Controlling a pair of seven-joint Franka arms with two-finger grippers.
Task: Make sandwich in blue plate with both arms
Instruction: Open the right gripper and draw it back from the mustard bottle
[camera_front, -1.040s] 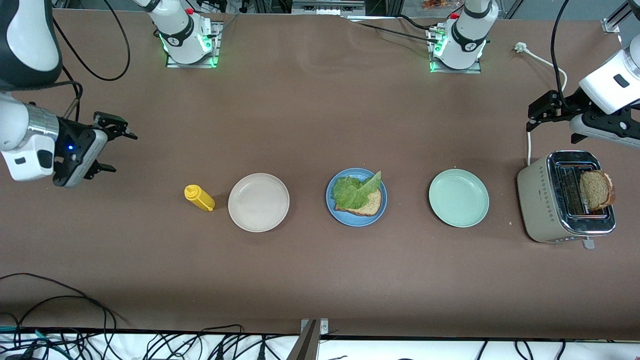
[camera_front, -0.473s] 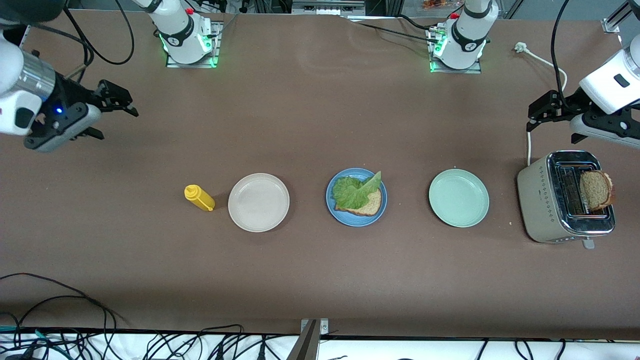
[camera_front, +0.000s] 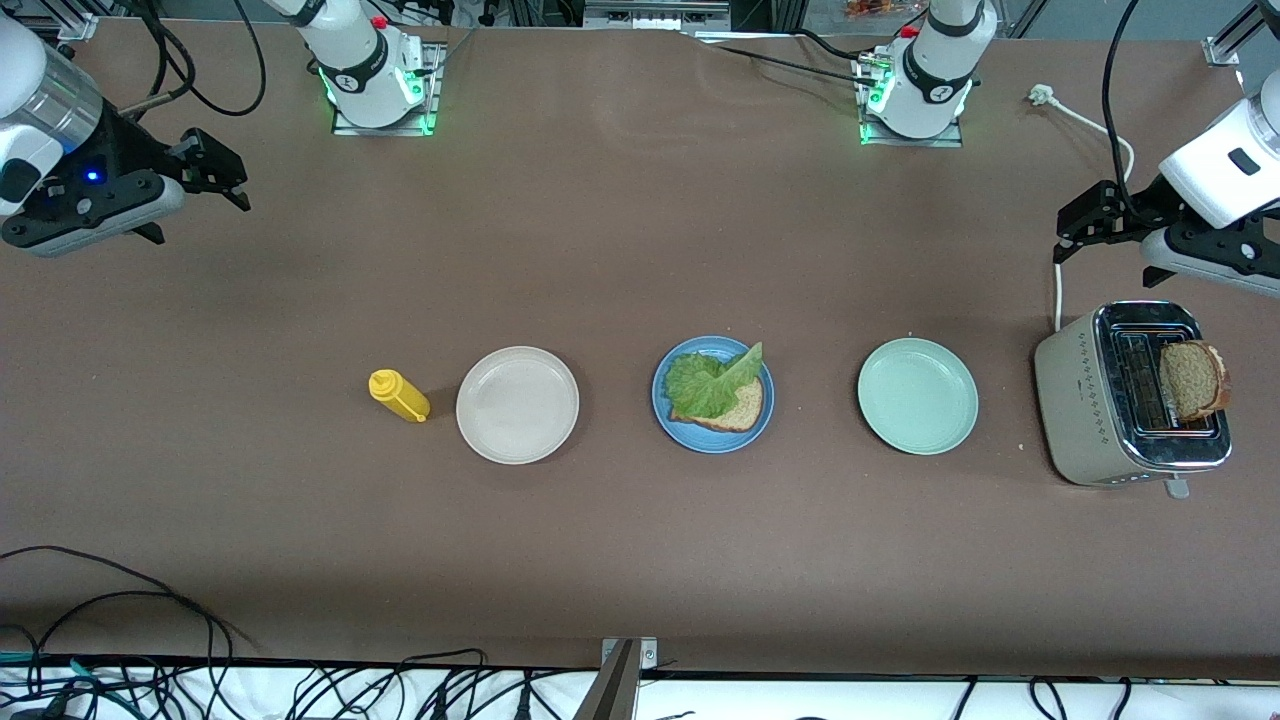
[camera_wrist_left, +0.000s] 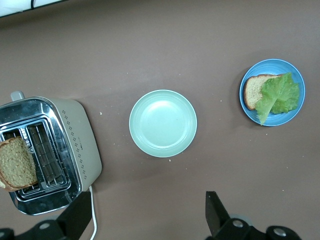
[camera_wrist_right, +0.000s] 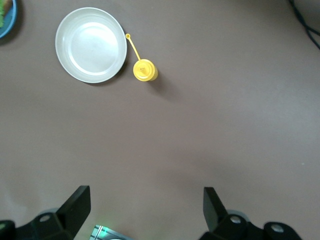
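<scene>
On the blue plate, mid-table: 1 brown bread slice lying flat, with 1 ruffled green lettuce leaf on top, its tip pointing away from the front camera toward the left arm's end. A 2nd slice stands upright in the toaster (no top slice on yet). 3 plates total: blue, beige, pale green; 1 yellow bottle. Left gripper by the toaster, jaws apart, empty. Right gripper over bare table at its end, jaws apart, empty
</scene>
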